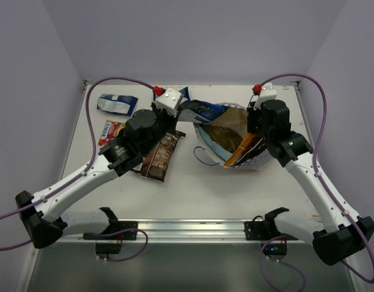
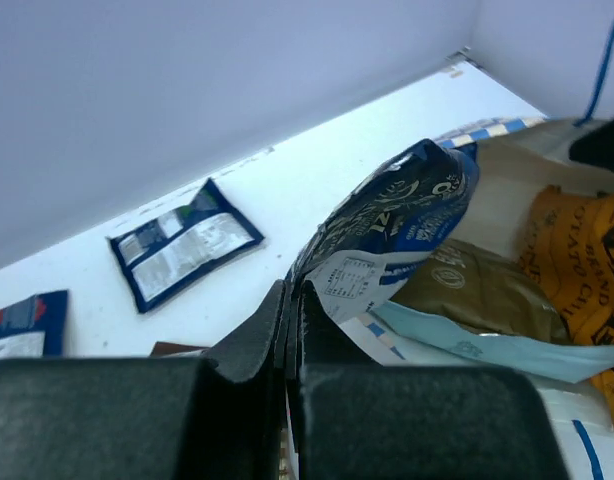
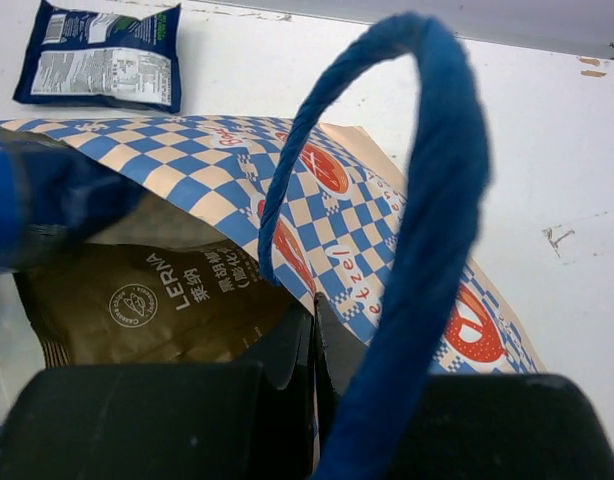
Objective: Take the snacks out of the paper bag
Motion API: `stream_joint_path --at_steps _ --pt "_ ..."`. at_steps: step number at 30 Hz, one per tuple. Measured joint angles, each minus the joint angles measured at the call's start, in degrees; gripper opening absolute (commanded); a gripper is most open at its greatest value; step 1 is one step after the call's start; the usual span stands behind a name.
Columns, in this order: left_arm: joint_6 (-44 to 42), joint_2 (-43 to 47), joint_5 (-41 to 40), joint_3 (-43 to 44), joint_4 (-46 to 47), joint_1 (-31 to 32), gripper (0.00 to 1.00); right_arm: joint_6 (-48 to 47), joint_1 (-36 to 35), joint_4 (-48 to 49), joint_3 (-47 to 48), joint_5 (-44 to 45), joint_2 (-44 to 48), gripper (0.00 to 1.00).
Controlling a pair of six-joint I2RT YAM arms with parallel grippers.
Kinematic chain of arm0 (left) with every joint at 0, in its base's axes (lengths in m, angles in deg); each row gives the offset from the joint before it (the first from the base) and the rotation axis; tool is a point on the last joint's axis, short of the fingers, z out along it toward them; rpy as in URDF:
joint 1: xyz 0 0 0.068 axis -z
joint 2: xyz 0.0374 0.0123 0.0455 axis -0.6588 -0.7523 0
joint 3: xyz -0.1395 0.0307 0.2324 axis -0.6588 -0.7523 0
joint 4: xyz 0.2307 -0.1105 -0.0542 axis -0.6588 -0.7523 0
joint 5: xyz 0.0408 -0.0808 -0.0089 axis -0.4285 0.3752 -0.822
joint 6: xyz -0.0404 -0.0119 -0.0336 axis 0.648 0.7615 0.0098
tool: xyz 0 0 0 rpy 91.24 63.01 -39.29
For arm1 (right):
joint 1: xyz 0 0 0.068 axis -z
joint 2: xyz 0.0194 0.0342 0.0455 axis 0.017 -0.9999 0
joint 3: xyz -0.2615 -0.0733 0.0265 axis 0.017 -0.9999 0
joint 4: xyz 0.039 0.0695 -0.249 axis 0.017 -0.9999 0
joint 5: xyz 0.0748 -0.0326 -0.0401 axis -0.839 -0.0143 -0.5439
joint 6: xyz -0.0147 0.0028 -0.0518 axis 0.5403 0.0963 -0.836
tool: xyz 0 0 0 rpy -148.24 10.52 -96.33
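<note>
The paper bag [image 1: 255, 159] lies tipped on the table with its mouth toward the left arm. My right gripper [image 1: 253, 121] is shut on the bag's checkered wall [image 3: 327, 210], beside the blue cord handle [image 3: 427, 230]. My left gripper [image 1: 179, 109] is shut on the edge of a dark blue-and-white snack packet [image 2: 397, 220], which hangs half out of the bag's mouth. Inside the bag I see an olive-tan packet [image 2: 477, 290], an orange packet [image 2: 577, 260] and a pale blue one [image 2: 487, 340].
Four snacks lie on the table left of the bag: a blue-and-white packet [image 1: 117, 103] at the back left, another behind my left gripper, a red-and-yellow one [image 1: 111, 131] and a dark brown chip bag [image 1: 159, 155] under the left arm. Walls close in the table's back and sides.
</note>
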Motion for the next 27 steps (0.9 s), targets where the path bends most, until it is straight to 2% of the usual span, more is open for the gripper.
stream_joint_path --at_steps 7,13,17,21,27 --pt "5.70 3.50 -13.49 10.05 -18.45 -1.42 0.00 1.09 0.44 0.76 -0.61 2.16 -0.09 0.00" --pt "9.14 3.50 -22.08 14.36 -30.38 -5.20 0.00 1.70 1.97 0.90 -0.94 3.78 -0.02 0.00" --pt "10.19 2.58 -23.12 14.43 -33.86 -10.60 0.00 1.70 2.19 0.87 -1.01 3.74 0.00 0.00" --pt "10.40 -0.96 -22.73 14.67 -33.44 -14.45 0.00 1.68 2.19 0.85 -1.01 3.21 0.15 0.00" --pt "10.99 -10.86 -16.28 16.52 -29.97 -16.96 0.00 1.77 2.19 0.70 -1.22 3.06 0.61 0.00"
